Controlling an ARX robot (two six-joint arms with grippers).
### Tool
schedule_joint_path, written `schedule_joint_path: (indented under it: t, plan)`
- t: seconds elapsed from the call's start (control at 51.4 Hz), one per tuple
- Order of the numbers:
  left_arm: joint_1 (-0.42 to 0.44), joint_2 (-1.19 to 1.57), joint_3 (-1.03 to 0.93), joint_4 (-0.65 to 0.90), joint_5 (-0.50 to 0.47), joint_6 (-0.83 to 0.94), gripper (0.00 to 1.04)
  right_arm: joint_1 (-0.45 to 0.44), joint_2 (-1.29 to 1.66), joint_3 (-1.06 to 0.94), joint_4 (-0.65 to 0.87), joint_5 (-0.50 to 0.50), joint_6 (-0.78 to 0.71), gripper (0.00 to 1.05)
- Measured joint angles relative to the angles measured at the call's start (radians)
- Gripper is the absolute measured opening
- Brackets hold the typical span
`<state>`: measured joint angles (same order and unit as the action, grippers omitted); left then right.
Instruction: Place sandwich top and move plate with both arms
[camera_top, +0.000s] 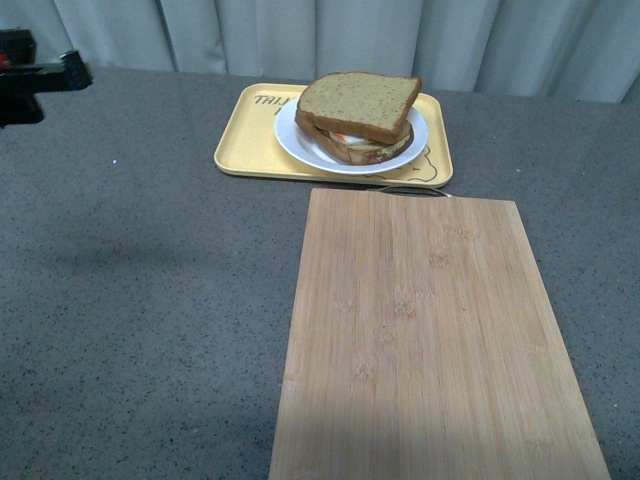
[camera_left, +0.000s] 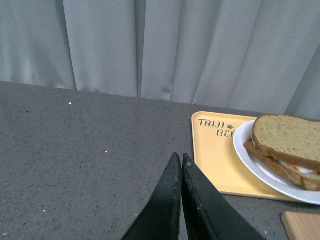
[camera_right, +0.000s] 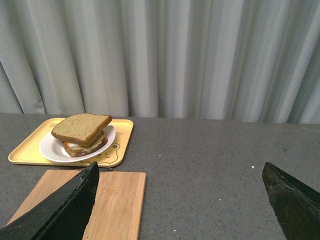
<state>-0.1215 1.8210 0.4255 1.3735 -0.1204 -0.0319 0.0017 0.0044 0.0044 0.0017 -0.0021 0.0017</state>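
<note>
In the front view the sandwich top (camera_top: 360, 103) lies on the stacked sandwich on the plate (camera_top: 300, 142), which sits in the yellow tray (camera_top: 245, 140) at upper centre, with a wooden board (camera_top: 430, 340) filling the lower right of the grey tabletop (camera_top: 130, 290). The left wrist view shows the left hand (camera_left: 178, 159), fingers pressed together and holding nothing, low in the frame beside the tray. Only the right wrist view shows the right hand (camera_right: 180, 172), fingers (camera_right: 75, 200) spread wide at the bottom corners, empty

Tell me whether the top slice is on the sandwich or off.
On. The top slice lies skewed over the lower slice on the plate; neither tool touches it.
</note>
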Motion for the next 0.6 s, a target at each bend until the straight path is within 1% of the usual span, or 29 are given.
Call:
schedule_joint_path:
  t: [0.214, 0.428, 0.487, 0.604]
  plan:
    - [0.034, -0.215, -0.171, -0.035, 0.036, 0.015, 0.04, 0.0, 0.0, 0.0, 0.0, 0.0, 0.0, 0.95]
    - [0.056, -0.377, -0.266, -0.106, 0.055, 0.018, 0.04, 0.0, 0.0, 0.0, 0.0, 0.0, 0.0, 0.95]
    - [0.09, -0.432, -0.291, -0.137, 0.111, 0.022, 0.04, 0.0, 0.0, 0.0, 0.0, 0.0, 0.0, 0.95]
    - [0.119, -0.581, -0.338, -0.241, 0.116, 0.023, 0.04, 0.0, 0.0, 0.0, 0.0, 0.0, 0.0, 0.95]
